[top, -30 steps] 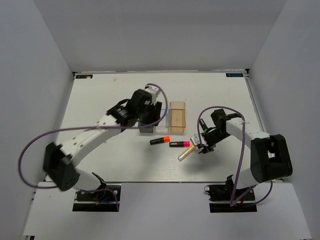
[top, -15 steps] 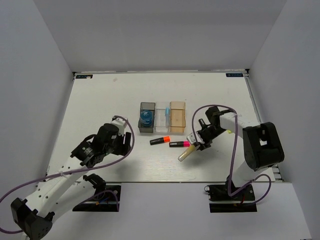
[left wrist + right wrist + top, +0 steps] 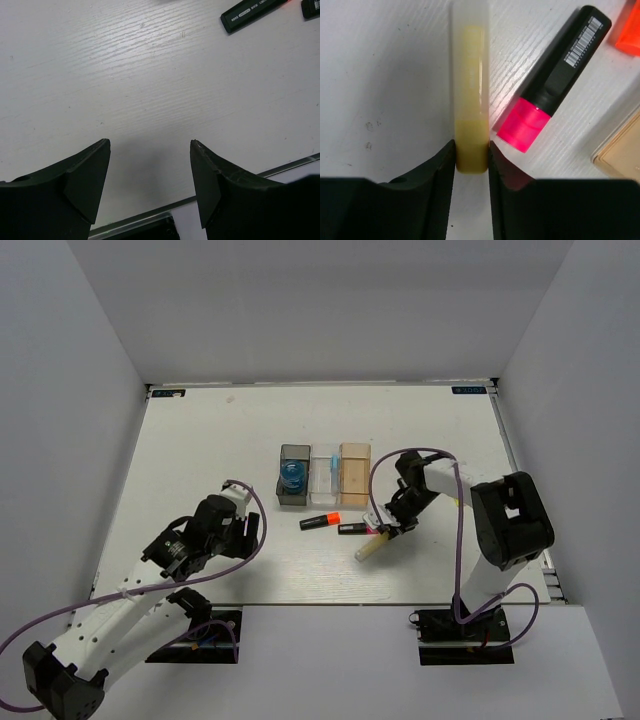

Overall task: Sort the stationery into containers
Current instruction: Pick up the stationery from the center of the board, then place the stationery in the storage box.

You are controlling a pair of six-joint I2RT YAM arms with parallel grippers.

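Observation:
My right gripper (image 3: 384,533) (image 3: 471,145) is shut on the far end of the pale yellow stick (image 3: 369,549) (image 3: 470,85), which lies on the table. A pink-ended highlighter (image 3: 358,528) (image 3: 555,95) lies right beside the stick. An orange-ended highlighter (image 3: 320,521) (image 3: 252,13) lies left of it. The three bins stand in a row behind: dark grey (image 3: 293,495) holding the blue roll (image 3: 291,475), clear (image 3: 325,480), tan (image 3: 355,475). My left gripper (image 3: 245,532) (image 3: 150,145) is open and empty over bare table at the near left.
The tan bin's corner (image 3: 620,155) is close behind and slightly left of my right gripper. The table's front edge (image 3: 280,167) runs just under my left fingers. White walls enclose the table on three sides.
My left arm has pulled back from the bins to the near left, leaving the blue roll in the dark grey bin. My right gripper has moved down onto the yellow stick's end.

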